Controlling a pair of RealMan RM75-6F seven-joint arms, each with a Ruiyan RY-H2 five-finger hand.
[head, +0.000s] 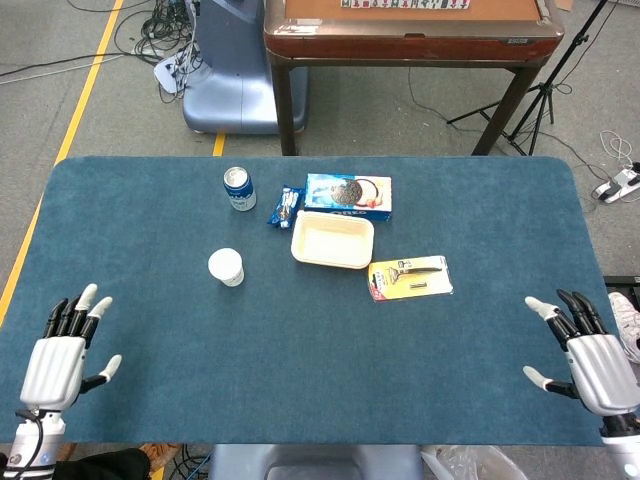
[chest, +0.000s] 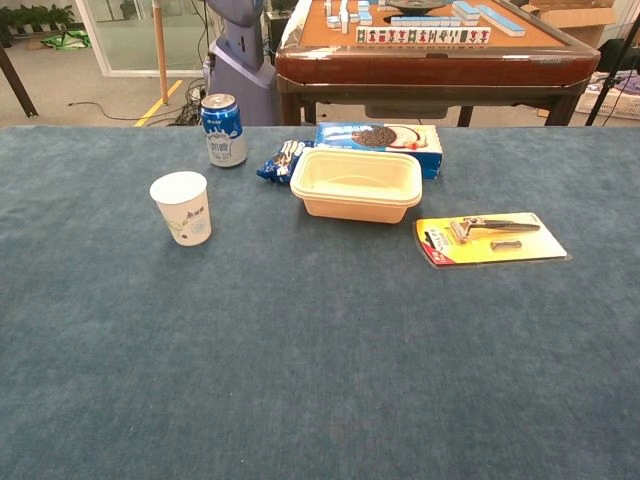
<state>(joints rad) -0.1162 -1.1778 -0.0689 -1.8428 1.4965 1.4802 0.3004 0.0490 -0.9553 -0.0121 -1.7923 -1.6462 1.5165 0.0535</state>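
Silver left hand, right hand spread, empty; wrists cropped; unseen from chest.

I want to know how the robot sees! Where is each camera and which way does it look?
Head view: sits high, looks down on the blue table; left hand and right hand show, open.
Chest view: sits low at the near edge, looks across the table; no hands show.
Both share the paper cup, can and tray.
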